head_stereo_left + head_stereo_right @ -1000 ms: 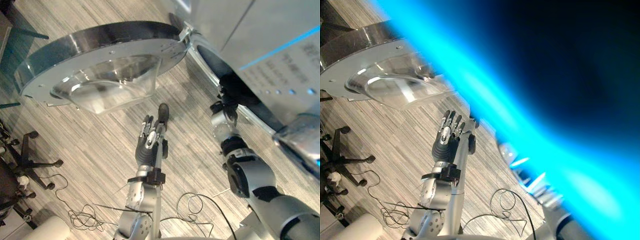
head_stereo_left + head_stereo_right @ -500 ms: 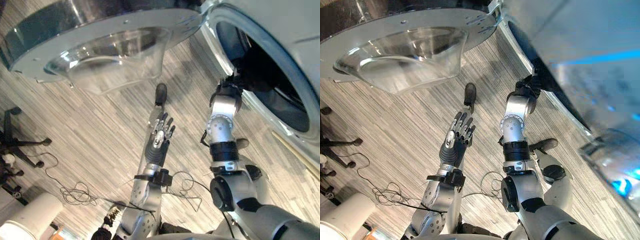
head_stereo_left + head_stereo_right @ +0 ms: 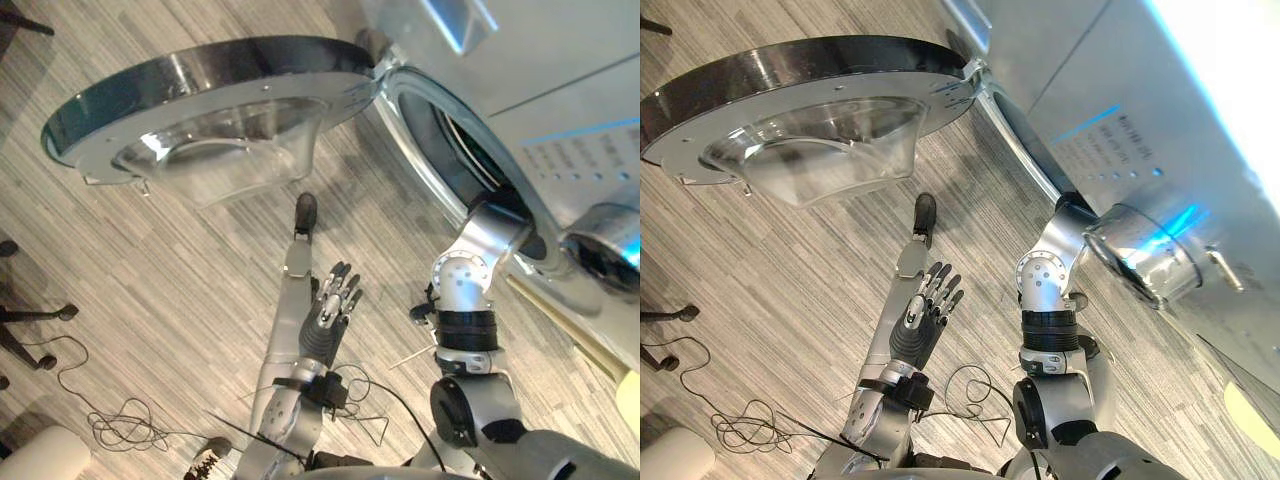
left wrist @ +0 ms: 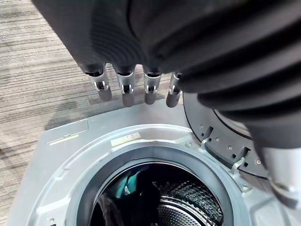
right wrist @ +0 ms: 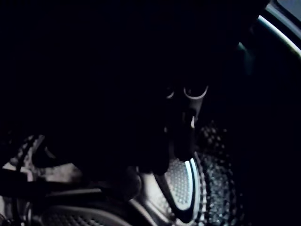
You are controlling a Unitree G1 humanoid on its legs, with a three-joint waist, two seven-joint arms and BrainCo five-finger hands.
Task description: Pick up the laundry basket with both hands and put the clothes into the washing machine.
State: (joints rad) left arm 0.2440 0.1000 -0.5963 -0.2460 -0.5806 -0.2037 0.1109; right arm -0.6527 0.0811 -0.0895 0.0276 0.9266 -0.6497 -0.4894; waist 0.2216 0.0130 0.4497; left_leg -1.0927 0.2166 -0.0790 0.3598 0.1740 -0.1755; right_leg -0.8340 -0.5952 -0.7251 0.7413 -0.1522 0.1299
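Front-loading washing machine (image 3: 560, 60), round door (image 3: 200, 110) swung open at left. Empty left hand (image 3: 335, 305), fingers straight, above floor (image 3: 150, 260) near door. Deep in dark drum (image 4: 188, 202), right hand (image 5: 181, 127): grip cannot be told. Teal and dark clothes (image 4: 131, 183) inside drum.

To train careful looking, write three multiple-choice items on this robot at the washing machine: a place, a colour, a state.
1. Where does the right arm reach? A) into the drum of the washing machine B) onto the floor C) onto the door
2. The light stripe on the machine's front is: A) red B) blue C) green
3. The left robot hand is: A) fisted B) holding cloth C) open
Answers: 1 A, it vanishes through the opening; 2 B, it glows blue; 3 C, fingers straight, holding nothing.
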